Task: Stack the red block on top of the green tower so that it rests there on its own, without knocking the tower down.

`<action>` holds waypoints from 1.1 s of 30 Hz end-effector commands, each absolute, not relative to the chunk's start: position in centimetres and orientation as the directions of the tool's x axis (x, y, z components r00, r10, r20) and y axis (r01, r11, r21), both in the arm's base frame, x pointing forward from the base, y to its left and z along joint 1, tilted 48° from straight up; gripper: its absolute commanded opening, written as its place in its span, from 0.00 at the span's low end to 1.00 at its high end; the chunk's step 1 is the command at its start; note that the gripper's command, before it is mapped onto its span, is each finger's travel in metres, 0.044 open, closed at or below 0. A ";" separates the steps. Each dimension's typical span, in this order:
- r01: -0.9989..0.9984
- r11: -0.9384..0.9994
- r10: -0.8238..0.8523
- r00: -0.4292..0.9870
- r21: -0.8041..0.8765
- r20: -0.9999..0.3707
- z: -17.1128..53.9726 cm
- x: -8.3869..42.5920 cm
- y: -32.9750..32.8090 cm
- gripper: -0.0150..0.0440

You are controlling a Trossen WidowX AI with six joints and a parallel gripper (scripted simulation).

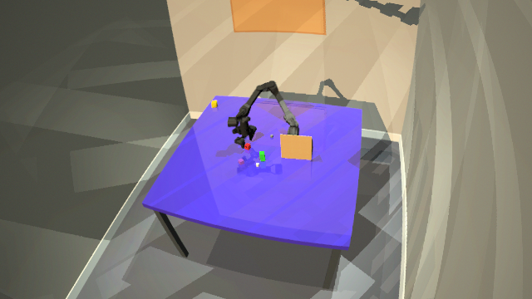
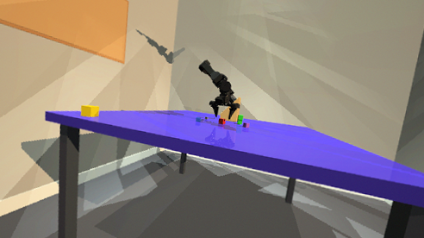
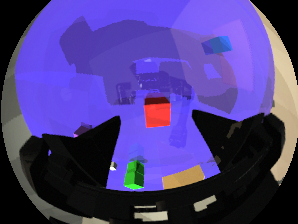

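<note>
The red block [image 1: 248,146] [image 2: 222,121] [image 3: 158,119] sits on the purple table [image 1: 291,199] [image 2: 298,152]. The green tower [image 1: 262,156] [image 2: 240,120] [image 3: 134,176] is two blocks high and stands upright, a short way from the red block. My gripper [image 1: 246,139] [image 2: 224,117] [image 3: 157,116] is open and empty, pointing down a little above the red block. In the wrist view the red block shows between the two fingertips, with nothing gripped. No part of the red block touches the tower.
A pink block [image 1: 241,161] [image 2: 246,125] and a small white block [image 1: 258,165] [image 3: 113,166] lie near the tower. A blue block [image 2: 199,119] [image 3: 217,45] lies beyond the red block. A tan panel [image 1: 296,147] stands beside the tower. A yellow block [image 1: 214,104] [image 2: 90,111] sits at a far corner.
</note>
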State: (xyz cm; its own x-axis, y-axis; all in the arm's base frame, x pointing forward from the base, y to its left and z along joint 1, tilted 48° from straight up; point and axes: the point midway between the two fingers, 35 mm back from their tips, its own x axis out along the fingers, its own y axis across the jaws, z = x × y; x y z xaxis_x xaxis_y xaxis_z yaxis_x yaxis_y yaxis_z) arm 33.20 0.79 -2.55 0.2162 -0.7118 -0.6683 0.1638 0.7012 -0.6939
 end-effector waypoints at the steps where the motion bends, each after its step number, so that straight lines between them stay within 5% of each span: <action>1: 0.159 0.697 -0.715 0.214 -0.699 -0.665 -3.1 33.3 0.2 1.00; 28: 0.159 0.696 -0.717 0.214 -0.700 -0.664 -4.3 33.6 -1.2 1.00; 33: 0.159 0.696 -0.717 0.214 -0.700 -0.664 -4.3 33.6 -1.2 0.78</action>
